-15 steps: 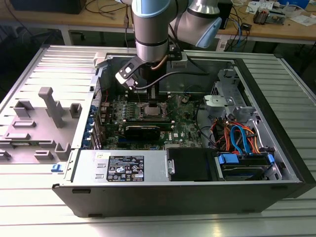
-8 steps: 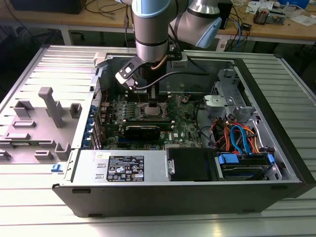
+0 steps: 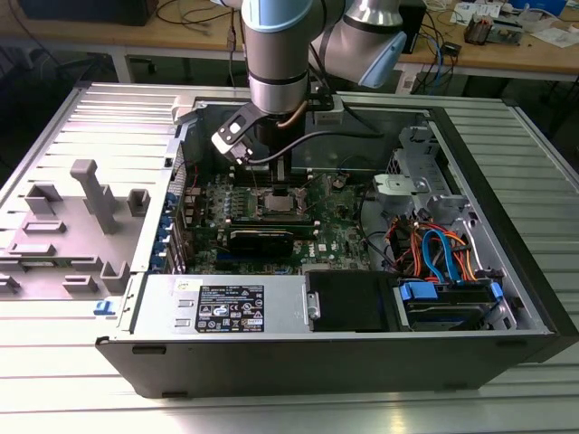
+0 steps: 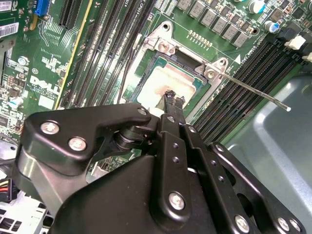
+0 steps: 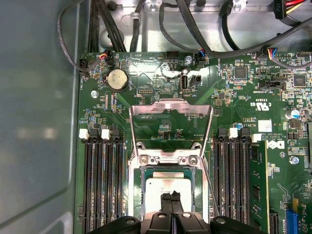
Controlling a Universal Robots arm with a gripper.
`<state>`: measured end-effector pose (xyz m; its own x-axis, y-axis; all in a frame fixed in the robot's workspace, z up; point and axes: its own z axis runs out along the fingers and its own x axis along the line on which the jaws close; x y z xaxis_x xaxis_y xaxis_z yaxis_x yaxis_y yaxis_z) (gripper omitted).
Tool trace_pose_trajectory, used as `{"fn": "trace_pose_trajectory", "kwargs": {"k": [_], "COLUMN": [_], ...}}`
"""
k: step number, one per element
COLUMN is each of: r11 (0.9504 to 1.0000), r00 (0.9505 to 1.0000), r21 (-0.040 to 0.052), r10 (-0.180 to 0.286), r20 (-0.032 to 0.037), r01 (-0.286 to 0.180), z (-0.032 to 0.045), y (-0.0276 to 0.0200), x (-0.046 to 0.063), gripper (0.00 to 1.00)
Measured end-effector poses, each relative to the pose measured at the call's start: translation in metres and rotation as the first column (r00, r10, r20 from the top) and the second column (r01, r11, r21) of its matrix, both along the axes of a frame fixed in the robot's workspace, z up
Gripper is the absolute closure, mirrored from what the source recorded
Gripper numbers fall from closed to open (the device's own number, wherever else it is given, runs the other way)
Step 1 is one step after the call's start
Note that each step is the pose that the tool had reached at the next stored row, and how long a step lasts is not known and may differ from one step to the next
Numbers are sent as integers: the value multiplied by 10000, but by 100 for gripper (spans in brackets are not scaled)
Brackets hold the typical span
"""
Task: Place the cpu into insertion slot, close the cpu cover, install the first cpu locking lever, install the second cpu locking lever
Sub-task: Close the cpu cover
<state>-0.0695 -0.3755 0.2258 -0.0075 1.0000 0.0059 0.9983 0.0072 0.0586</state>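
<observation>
The cpu (image 5: 165,184) is a thin, stiff, light square with a silver-grey metal top bearing pale residue. It is probably fragile underneath, so grip it by the edges only. It lies seated in the insertion slot (image 5: 142,195). The hand (image 5: 171,196), fingers clenched together and empty, is directly over the slot. The cpu cover (image 5: 170,102) is swung open beside the slot.
</observation>
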Motion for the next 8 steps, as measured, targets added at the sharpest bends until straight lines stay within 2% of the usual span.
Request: {"fn": "trace_pose_trajectory", "kwargs": {"k": [3, 4, 8], "r11": [10000, 10000, 10000], "r00": [9999, 9999, 9999], "r21": [-2, -1, 0], "r10": [-3, -5, -4], "r20": [-123, -146, -148], "r01": [3, 5, 4], "z": [3, 37, 79], "y": [-1, 0, 0], "x": [12, 14, 14], "gripper": [89, 89, 89]}}
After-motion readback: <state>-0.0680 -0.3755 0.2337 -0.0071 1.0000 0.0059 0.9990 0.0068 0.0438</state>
